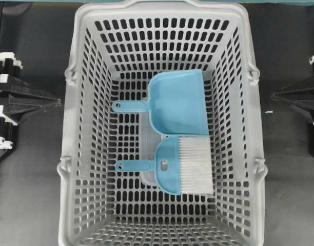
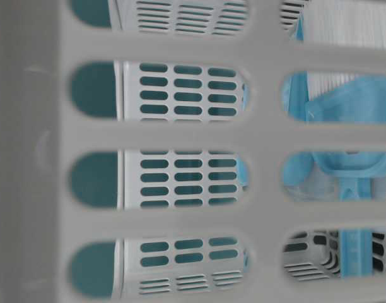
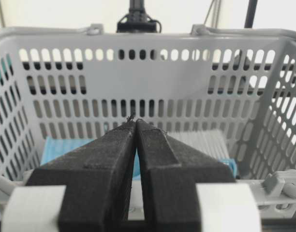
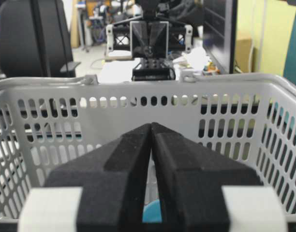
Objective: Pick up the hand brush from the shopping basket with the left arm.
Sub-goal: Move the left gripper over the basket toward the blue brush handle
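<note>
Blue hand brush (image 1: pixel 170 166) abuts dustpan (image 1: pixel 180 102); clenched left gripper (image 1: pixel 57 102) risks snagging basket (image 1: pixel 70 128) wall, grabbing dustpan.

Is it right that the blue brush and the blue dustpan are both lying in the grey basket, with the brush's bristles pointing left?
Not quite. The brush and dustpan do lie in the grey basket, but the white bristles point right and its handle points left. The overhead view shows it.

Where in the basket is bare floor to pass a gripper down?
Free: the floor strip between the two handles, and the strip between the brush and the near wall. Crowded: centre-right, where the dustpan borders the brush. The basket walls bound everything.
</note>
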Controlling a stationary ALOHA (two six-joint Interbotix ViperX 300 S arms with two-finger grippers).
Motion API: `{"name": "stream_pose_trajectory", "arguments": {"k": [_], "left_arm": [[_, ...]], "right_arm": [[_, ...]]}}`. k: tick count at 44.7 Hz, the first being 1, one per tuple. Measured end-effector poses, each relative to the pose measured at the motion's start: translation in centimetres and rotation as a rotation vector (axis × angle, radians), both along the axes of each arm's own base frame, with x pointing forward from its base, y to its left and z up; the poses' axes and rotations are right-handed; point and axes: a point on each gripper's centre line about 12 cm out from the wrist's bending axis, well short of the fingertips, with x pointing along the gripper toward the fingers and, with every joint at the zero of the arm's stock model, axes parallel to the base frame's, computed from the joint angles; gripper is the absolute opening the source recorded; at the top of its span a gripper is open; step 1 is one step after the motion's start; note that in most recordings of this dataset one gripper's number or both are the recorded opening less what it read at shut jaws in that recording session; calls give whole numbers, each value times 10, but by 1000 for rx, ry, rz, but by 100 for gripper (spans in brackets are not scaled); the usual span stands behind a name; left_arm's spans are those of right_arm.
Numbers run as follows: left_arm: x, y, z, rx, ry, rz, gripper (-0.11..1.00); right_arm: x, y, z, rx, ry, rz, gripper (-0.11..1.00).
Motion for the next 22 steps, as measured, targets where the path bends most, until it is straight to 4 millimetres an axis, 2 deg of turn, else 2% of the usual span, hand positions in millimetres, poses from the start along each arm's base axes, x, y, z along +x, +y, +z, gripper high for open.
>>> {"name": "stream_pose_trajectory", "arguments": {"k": [4, 9, 18, 22], "left_arm": [[1, -1, 3, 6, 14, -4, 0], [9, -1, 31, 24, 97, -4, 0], [30, -8, 61, 32, 343, -28, 0], [41, -12, 67, 38, 458, -44, 0]], "right_arm": [[0, 0, 0, 2, 2, 0, 0], [0, 0, -2, 18, 20, 0, 0], [1, 0, -6, 47, 55, 1, 0], [1, 0, -8, 54, 75, 2, 0]]}}
